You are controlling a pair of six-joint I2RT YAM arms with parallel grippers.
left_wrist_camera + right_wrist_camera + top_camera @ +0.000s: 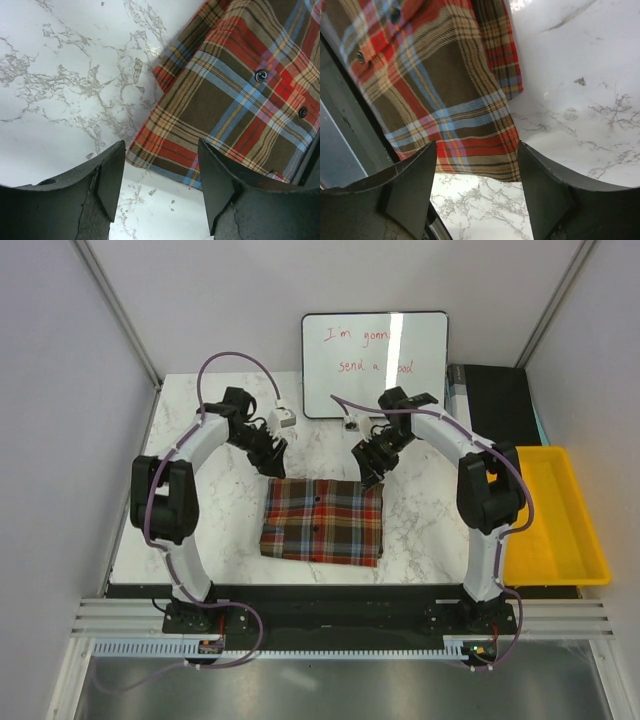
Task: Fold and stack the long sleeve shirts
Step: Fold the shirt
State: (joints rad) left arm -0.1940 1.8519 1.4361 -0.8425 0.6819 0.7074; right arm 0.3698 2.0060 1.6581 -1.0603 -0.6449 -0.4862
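One long sleeve shirt [322,521], plaid in red-orange, brown and blue, lies folded into a flat rectangle at the middle of the marble table. Its buttoned front faces up. My left gripper [272,454] hovers just behind the shirt's far left corner, open, with nothing between its fingers. In the left wrist view that gripper [159,186] stands over bare marble with the shirt's corner [235,95] just beyond. My right gripper [371,467] hangs open behind the far right corner, and in the right wrist view it [477,190] frames the shirt's edge [445,100] without touching it.
A yellow plastic bin [552,515] sits on the table at its right edge. A small whiteboard [375,362] with red writing leans at the back. A dark box [500,400] stands at the back right. Bare marble [210,510] surrounds the shirt.
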